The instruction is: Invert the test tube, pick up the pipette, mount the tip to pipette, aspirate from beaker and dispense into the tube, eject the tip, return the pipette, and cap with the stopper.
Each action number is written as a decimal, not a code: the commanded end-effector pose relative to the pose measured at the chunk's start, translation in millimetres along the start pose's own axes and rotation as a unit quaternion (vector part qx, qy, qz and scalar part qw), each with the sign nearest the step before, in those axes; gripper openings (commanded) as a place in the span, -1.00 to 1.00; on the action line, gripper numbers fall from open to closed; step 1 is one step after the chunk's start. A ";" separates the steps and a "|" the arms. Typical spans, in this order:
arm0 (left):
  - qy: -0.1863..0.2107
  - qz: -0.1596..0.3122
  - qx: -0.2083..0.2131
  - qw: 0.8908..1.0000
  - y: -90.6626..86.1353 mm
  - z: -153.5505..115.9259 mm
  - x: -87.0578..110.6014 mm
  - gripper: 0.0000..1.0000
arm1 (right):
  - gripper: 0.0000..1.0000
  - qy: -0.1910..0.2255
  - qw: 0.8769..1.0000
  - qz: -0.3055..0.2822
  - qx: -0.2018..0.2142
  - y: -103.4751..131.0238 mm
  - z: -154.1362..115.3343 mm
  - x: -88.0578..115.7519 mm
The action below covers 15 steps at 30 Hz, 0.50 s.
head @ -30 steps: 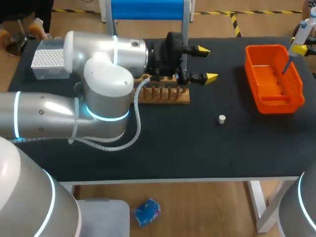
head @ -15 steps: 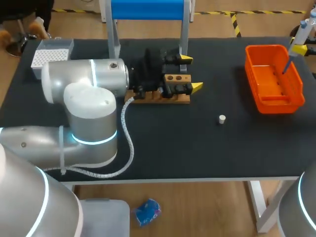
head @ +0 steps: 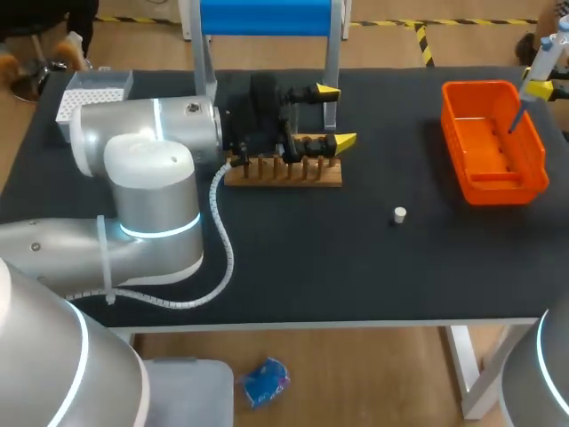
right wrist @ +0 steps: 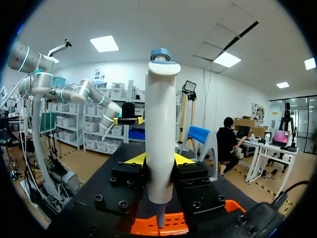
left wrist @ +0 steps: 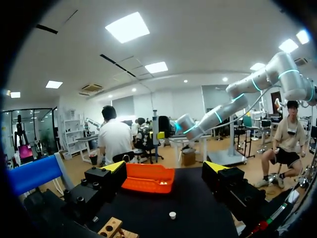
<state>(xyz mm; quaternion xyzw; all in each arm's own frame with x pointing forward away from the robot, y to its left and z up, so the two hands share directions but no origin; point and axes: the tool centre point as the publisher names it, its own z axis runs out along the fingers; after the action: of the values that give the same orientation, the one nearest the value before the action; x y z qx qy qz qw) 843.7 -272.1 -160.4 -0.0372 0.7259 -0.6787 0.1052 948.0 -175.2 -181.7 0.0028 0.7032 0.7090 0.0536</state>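
Pipette [right wrist: 161,134] gripped in right jaws over orange bin [head: 533,178], probably ejecting; left jaws spread empty above wooden rack [head: 284,174]; stopper [head: 400,214] loose mid-counter, return and capping to come.

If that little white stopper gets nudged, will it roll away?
The stopper looks tiny, so probably light and easily knocked. It seems to stand on end on the black table, so likely rolls only if tipped.

The left arm [head: 151,169] pulls back toward its own side, taking the left gripper [head: 336,116] from past the wooden rack's [head: 284,174] end to over that end. The rack's front now shows clear of the arm.
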 end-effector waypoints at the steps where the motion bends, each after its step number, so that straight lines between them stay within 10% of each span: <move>1: -0.004 -0.005 -0.021 1.000 -7.1 0.7 3.2 1.00 | -1.00 0.002 1.000 0.000 0.001 0.6 -0.7 -0.8; 15: -0.006 -0.012 -0.026 1.000 -8.0 2.5 3.3 1.00 | -1.00 0.002 1.000 0.000 0.001 0.6 -0.7 -0.8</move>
<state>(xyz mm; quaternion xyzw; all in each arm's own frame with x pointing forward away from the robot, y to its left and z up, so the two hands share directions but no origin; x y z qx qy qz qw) 840.2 -274.7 -153.0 -0.0522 0.7424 -0.6603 0.1007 948.1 -175.1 -181.7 0.0028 0.7032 0.7090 0.0536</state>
